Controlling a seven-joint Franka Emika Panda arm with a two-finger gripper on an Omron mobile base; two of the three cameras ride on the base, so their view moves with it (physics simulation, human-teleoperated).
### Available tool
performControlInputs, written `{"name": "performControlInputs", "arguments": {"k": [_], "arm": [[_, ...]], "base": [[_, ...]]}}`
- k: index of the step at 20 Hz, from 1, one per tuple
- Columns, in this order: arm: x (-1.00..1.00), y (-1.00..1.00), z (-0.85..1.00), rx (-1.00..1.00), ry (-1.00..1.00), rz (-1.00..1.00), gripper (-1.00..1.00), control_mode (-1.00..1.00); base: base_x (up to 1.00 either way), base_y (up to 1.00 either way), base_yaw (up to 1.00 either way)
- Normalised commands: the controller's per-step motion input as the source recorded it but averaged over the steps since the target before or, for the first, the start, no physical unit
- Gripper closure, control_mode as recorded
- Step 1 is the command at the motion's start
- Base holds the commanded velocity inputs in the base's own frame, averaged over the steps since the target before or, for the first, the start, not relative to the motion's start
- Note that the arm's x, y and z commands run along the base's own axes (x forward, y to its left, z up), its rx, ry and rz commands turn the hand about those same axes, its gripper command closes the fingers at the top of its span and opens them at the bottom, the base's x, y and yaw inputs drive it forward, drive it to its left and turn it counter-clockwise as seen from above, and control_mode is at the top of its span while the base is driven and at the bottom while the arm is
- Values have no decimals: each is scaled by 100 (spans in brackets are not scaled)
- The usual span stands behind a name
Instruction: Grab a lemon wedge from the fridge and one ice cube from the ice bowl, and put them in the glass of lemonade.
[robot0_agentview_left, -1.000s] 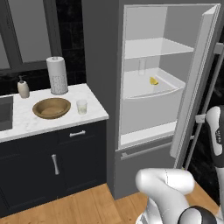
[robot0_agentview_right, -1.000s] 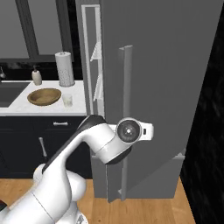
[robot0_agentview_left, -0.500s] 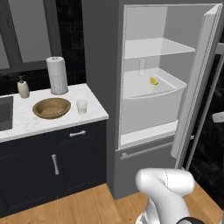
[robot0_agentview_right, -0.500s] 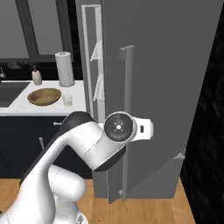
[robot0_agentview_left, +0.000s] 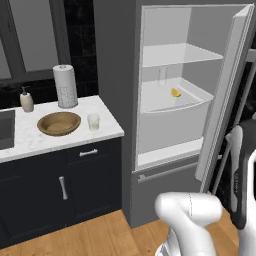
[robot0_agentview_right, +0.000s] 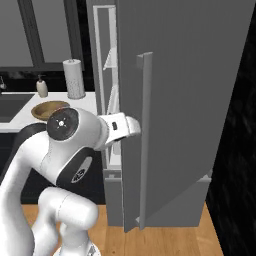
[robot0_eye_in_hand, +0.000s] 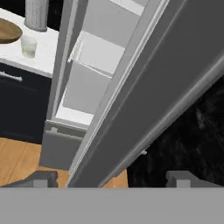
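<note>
Beyond the wide-spread end effector (robot0_eye_in_hand: 113, 178), fridge (robot0_eye_in_hand: 144, 83) door edge, lemon wedge (robot0_agentview_left: 175, 92) inside.

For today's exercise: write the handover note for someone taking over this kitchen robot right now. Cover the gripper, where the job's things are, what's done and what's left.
Gripper: open, holding nothing, close to the edge of the fridge door.
Fridge: door partly open.
Lemon wedge: on the middle glass shelf inside, towards the back right.
Ice bowl: on the marble counter left of the fridge, in front of the paper towel roll.
Glass of lemonade: just right of the bowl, apart from it.
Done: fridge opened.
Left: fetch the wedge into the glass, then one ice cube from the bowl.
</note>
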Motion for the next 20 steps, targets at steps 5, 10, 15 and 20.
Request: {"name": "performControlInputs", "arguments": {"k": [5, 10, 15, 20], "arm": [[0, 87, 0, -39, 9, 3, -100, -100], [0, 61, 0, -34, 14, 0, -100, -100], [14, 1, 3, -15, 5, 0, -100, -100], [66, 0, 0, -8, 6, 0, -100, -100]], "base": [[0, 0, 0], [0, 0, 0], [0, 0, 0], [0, 0, 0]]}}
